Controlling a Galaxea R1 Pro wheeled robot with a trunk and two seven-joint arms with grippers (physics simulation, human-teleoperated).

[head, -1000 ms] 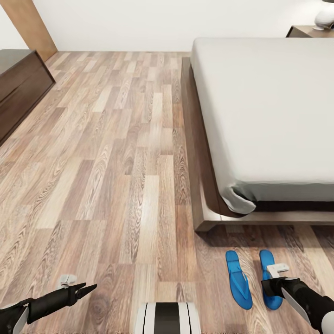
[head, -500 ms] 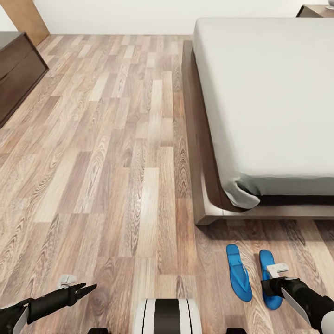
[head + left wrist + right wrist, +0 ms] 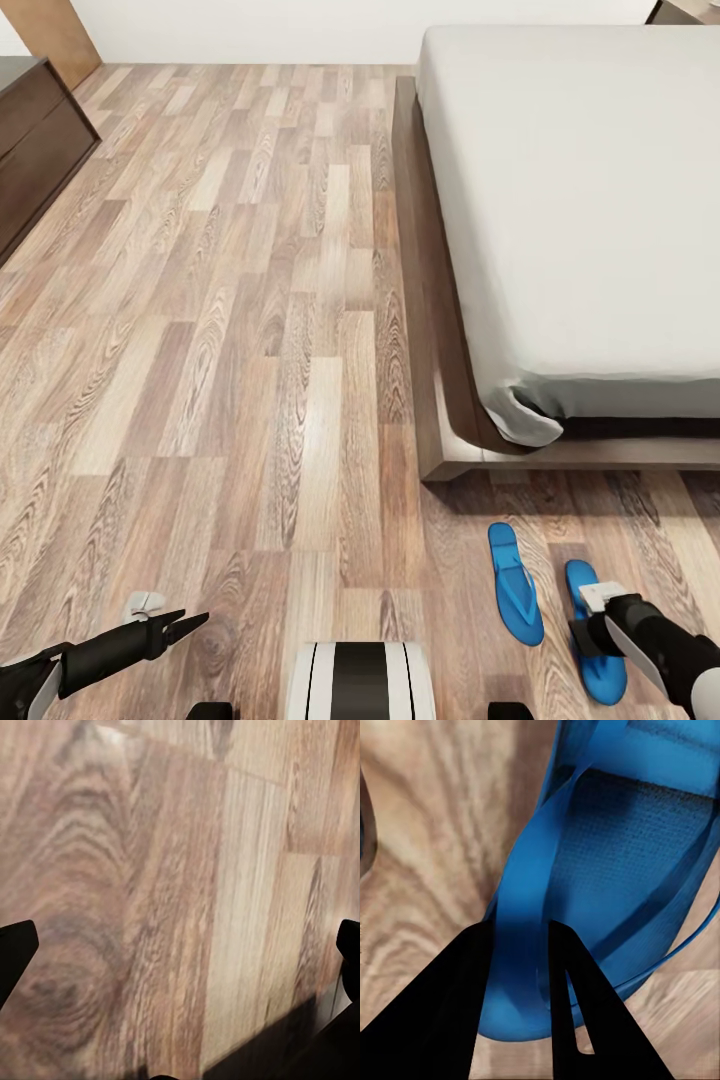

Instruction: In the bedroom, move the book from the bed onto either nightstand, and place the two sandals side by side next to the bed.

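Note:
Two bright blue sandals lie on the wood floor off the foot corner of the bed. The left sandal lies free. My right gripper is shut on the strap of the right sandal, which sits a little nearer to me than its twin. In the right wrist view the black fingers pinch that sandal's blue strap. My left gripper hovers open over bare floor at the lower left, its fingertips spread wide. A corner of the nightstand peeks in beyond the bed. The book is out of view.
A long low dark-brown bench cabinet stands along the left wall. The bed's dark wooden frame juts out beyond the mattress. Wide plank floor stretches between cabinet and bed. My base shows at the bottom edge.
The view has tilted down a little. My right gripper has pulled the right sandal back toward me, so it now lies staggered behind the left one. The left arm is unmoved.

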